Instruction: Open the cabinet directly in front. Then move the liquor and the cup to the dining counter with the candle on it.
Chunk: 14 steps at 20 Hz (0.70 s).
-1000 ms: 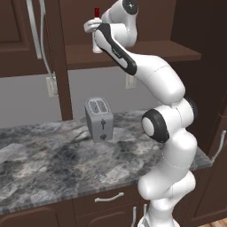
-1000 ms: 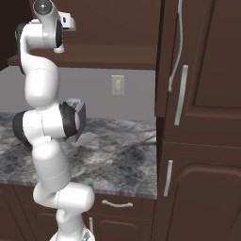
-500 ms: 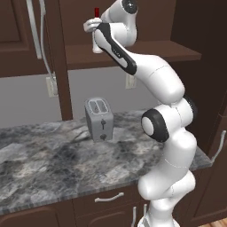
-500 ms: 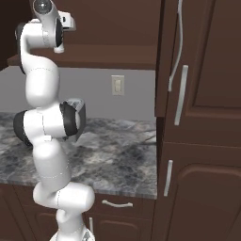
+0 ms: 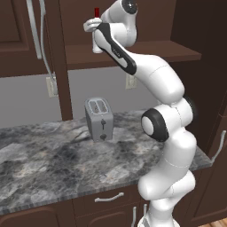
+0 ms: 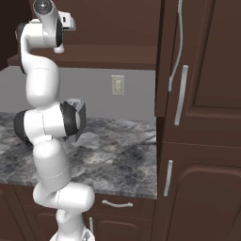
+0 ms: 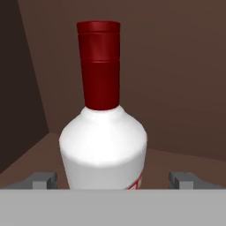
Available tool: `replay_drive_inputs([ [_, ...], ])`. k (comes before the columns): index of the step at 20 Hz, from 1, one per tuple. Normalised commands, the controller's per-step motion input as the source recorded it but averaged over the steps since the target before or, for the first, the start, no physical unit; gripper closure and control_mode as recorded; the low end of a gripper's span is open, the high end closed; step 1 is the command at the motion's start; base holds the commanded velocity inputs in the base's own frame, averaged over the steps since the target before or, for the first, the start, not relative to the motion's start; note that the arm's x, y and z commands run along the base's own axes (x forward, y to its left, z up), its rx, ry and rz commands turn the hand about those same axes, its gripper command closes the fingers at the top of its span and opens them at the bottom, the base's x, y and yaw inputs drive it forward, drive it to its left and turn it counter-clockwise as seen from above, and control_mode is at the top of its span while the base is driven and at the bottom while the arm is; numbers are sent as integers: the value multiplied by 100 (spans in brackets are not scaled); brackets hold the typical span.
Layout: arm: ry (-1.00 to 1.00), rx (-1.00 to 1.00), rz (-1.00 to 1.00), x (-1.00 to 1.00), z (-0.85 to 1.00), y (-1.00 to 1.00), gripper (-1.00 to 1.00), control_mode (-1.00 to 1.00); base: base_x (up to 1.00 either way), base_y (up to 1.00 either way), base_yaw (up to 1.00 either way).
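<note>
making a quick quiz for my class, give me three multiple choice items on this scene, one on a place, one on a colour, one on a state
1. Where does the toaster stand?
A. on the marbled counter
B. on the cabinet shelf
C. on the floor

2. What colour is the cap of the liquor?
A. yellow
B. red
C. silver

3. How do the fingers stand to the liquor?
A. spread apart, one on each side of it, not pressed on it
C. shut tight with nothing between them
B. clamped on its cap

Key: 1 A, the left base view shows the toaster upright on the counter below the shelf. 2 B, the hand view shows a red cap on a white body. 3 A, in the hand view the tips sit wide of the bottle with gaps on both sides.
</note>
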Motion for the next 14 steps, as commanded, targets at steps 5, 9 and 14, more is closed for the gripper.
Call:
replay_drive_inputs([
  [5,0,0,-1,6,0,10,100,-100,0,0,0],
  [9,0,0,0,0,0,1,100,-100,0,0,0],
  [14,0,0,0,0,0,2,100,-100,0,0,0],
])
